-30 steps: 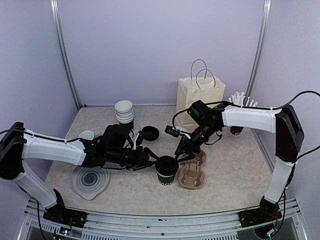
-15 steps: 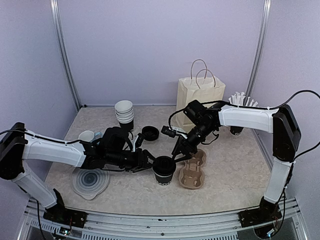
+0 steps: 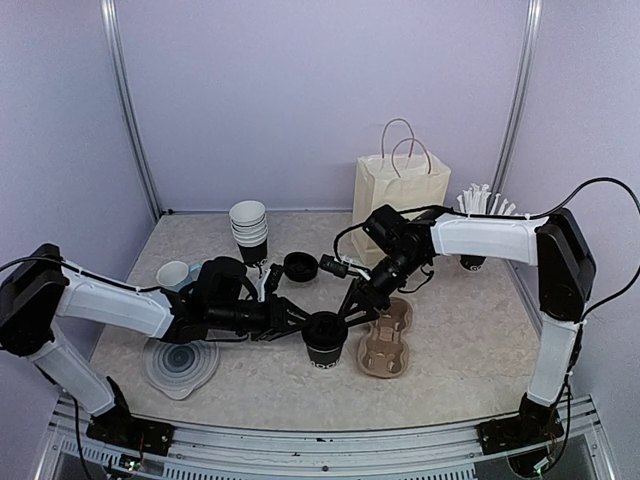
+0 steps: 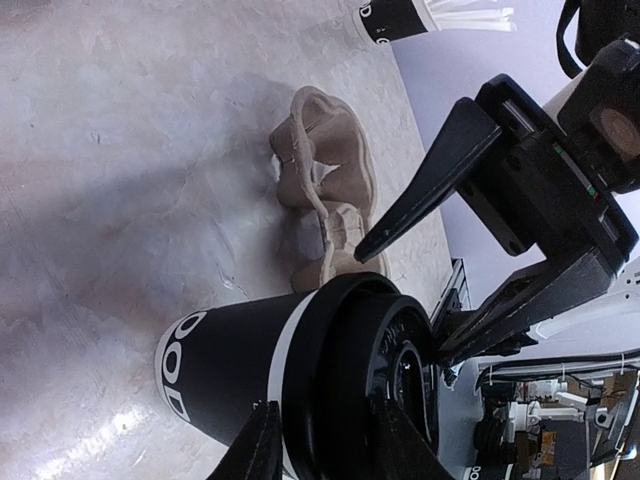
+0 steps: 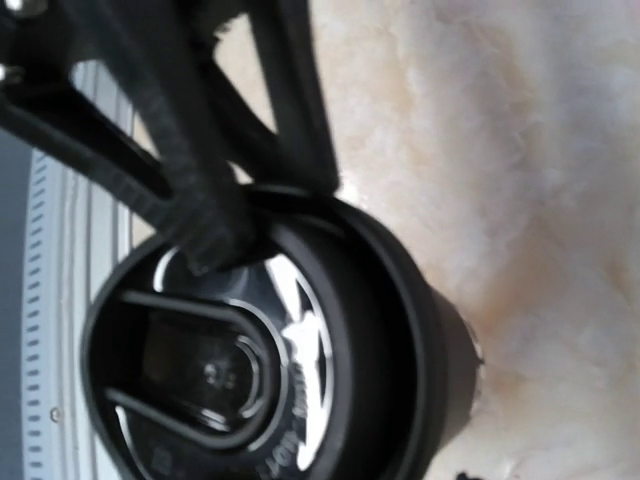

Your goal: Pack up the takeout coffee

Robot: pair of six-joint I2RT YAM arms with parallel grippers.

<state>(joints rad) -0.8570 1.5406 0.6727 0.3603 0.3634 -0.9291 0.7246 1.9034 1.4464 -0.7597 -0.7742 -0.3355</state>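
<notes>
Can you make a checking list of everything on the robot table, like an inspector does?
surface: beige mottled table; no spills seen.
job's things: one lidded cup stands upright beside the pulp carrier, not in it; the carrier is empty.
clutter: paper bag, stack of lidless cups, cup of straws, loose black lid, clear plastic dish, small white cup.
grippers: left gripper fingers straddle the cup's lid rim, grip unclear; right gripper open, tips at the lid.
cables: black cable loops over the right arm.
surroundings: lilac walls, metal posts.
</notes>
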